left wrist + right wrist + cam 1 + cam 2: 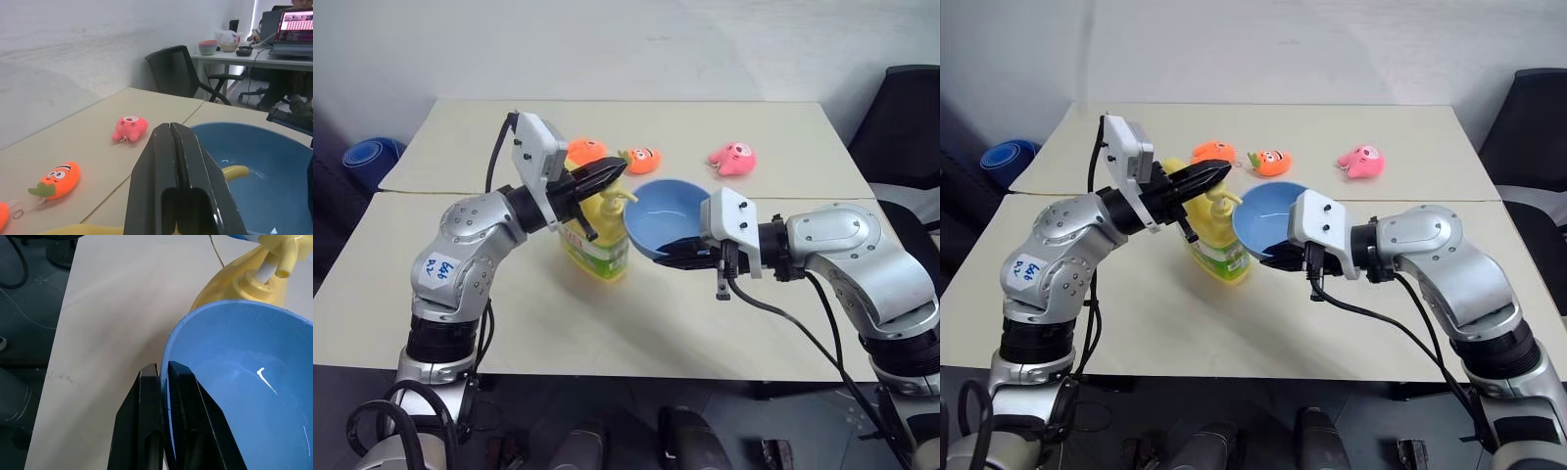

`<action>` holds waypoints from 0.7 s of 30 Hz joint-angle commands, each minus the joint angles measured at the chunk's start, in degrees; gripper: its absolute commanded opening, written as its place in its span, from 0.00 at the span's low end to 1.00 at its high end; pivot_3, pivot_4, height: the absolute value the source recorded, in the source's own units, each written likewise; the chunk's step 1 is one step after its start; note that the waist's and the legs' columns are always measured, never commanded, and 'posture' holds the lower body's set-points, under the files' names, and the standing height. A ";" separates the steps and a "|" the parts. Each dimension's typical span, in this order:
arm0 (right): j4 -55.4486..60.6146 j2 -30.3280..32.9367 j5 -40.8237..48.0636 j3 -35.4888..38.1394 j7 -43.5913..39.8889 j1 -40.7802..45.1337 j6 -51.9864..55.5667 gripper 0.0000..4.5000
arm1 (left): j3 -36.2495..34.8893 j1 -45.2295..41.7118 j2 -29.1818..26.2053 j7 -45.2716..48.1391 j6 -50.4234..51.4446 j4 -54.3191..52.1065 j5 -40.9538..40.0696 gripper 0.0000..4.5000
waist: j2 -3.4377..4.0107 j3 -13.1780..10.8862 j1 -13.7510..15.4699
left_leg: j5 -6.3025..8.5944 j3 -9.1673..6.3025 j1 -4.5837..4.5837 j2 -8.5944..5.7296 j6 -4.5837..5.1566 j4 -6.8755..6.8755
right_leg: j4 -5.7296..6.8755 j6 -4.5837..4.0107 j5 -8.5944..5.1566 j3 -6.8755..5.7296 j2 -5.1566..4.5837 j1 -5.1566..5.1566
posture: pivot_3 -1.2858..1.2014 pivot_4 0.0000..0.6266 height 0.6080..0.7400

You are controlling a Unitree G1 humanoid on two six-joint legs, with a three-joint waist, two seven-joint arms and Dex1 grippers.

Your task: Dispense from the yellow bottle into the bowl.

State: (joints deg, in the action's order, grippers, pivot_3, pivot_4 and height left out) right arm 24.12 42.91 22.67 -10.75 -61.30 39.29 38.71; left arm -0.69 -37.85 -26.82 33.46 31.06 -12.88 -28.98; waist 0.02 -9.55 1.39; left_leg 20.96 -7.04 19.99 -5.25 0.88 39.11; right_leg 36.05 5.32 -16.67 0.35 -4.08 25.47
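I had the yellow bottle [597, 240] standing upright on the beige table [558, 323], near the middle of it, with its green-and-white label facing me. My left gripper [615, 172] was clenched with nothing between its fingers, the two black fingers pressed flat together and poised right over the bottle's pump nozzle [619, 196]; from my head cameras I could not tell whether the tips actually touched the pump. My right gripper [677, 250] was grasping the bowl [668, 217]: in its wrist camera I saw the two fingers [146, 431] pinching the light-blue rim [168, 357], one on the outside of the wall and one inside. I held the bowl off the table, tilted so its opening faced the bottle, with its rim just beside the pump spout [286, 259]. A small pale streak [262, 375] lay on the inside of the bowl. On the far side of the table lay three small toys: an orange one [584, 151] behind the bottle, a carrot-like orange one with a green end [641, 159] next to it, and a pink one [734, 158] well apart to the right. In the left wrist camera I could also see a black office chair [181, 68] beyond the table and a desk with a lit laptop [296, 29] farther back.
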 commanded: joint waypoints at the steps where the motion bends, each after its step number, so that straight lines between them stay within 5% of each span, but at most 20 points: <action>1: 0.86 -1.07 0.25 0.33 0.50 2.15 -1.51 0.00 | 5.63 3.73 -0.08 0.37 3.09 5.36 4.46 0.01 | 0.00 0.04 0.01 | 0.00 0.00 -0.03 0.00 0.00 0.00 | 0.00 0.00 0.00 0.00 0.00 -0.02 | 0.52 0.24 1.00; 11: 1.03 -2.28 0.63 0.43 1.07 2.72 -0.57 0.00 | 6.53 7.62 1.49 0.77 2.83 6.37 5.39 0.01 | 0.27 0.72 -0.02 | 0.06 -0.04 -0.90 0.04 0.04 -0.29 | -0.25 -0.01 -0.01 0.00 0.01 -0.91 | 0.52 0.24 1.00; 21: -4.63 1.70 -1.82 4.43 0.08 -2.84 -6.43 0.00 | -8.40 1.75 4.19 3.42 -2.84 1.92 -6.78 0.01 | 0.06 0.70 0.07 | 0.05 -0.06 -0.75 0.04 0.03 -0.25 | -0.25 -0.01 -0.01 -0.02 0.02 -0.81 | 0.52 0.24 1.00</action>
State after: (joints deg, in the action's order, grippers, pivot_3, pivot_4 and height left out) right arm 20.64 43.44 21.43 -9.61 -60.85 36.62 34.88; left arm -5.59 -35.17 -21.63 35.67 28.43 -9.76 -32.45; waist 0.08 -8.85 1.47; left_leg 21.01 -7.10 19.34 -5.22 0.92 38.85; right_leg 35.79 5.32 -16.68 0.33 -4.07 24.76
